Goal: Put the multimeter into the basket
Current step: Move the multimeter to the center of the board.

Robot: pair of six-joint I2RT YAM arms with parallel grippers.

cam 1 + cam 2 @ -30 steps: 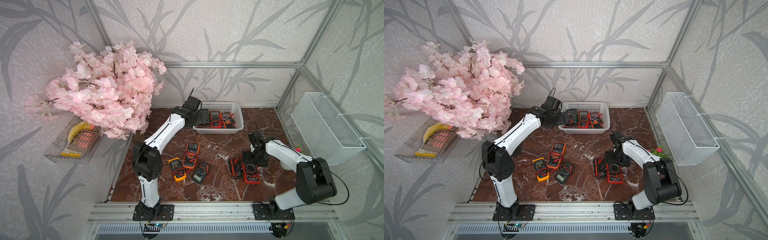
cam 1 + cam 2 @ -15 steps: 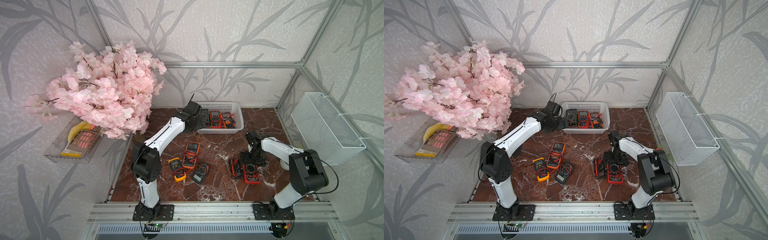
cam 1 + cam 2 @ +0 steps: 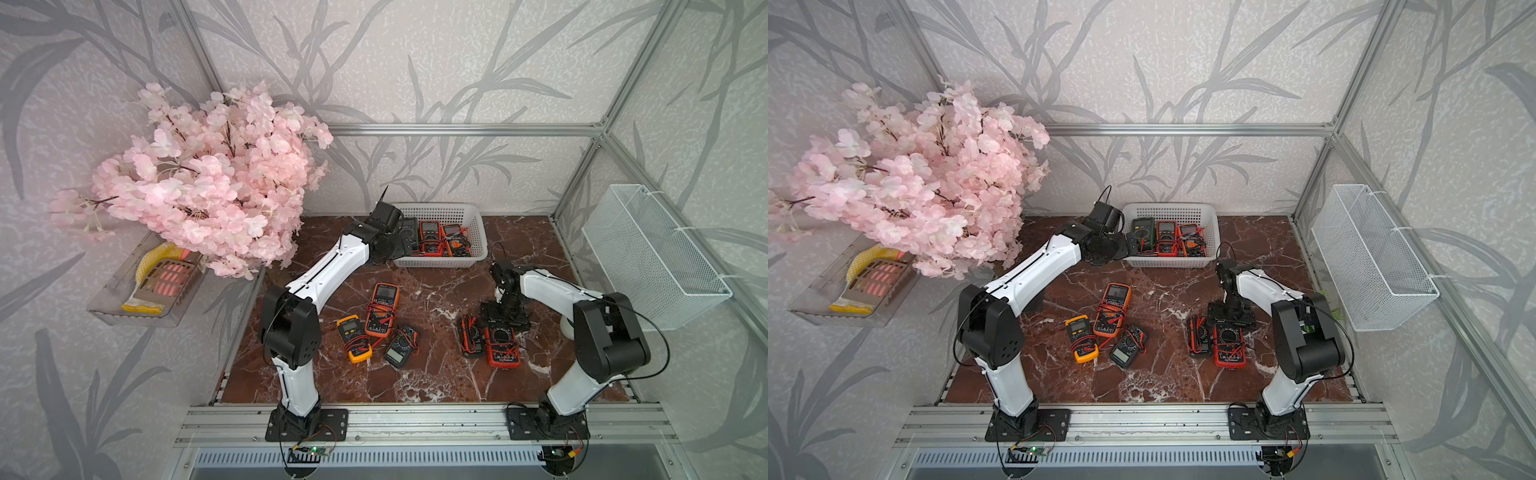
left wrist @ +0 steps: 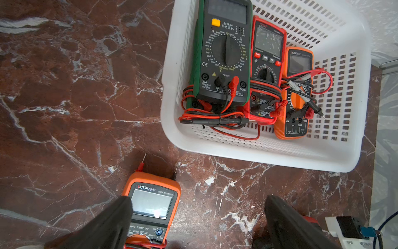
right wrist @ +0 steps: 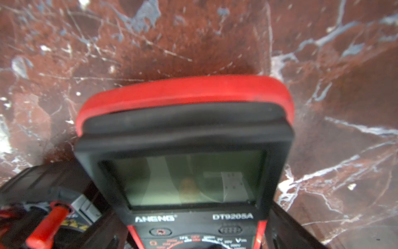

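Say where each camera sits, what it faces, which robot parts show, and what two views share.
Top views: high in front, looking down at table; both arms show.
Left wrist: on left arm, facing basket; open end effector shows.
Right wrist: on right arm, over red meter; fingers flank it.
Shared: basket, top and left wrist.

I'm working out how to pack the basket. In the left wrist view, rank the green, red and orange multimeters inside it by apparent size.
1. green multimeter, largest, though cut off at the picture's edge.
2-3. red multimeter and orange multimeter: too alike to rank. The red looks slightly longer, but is partly covered.
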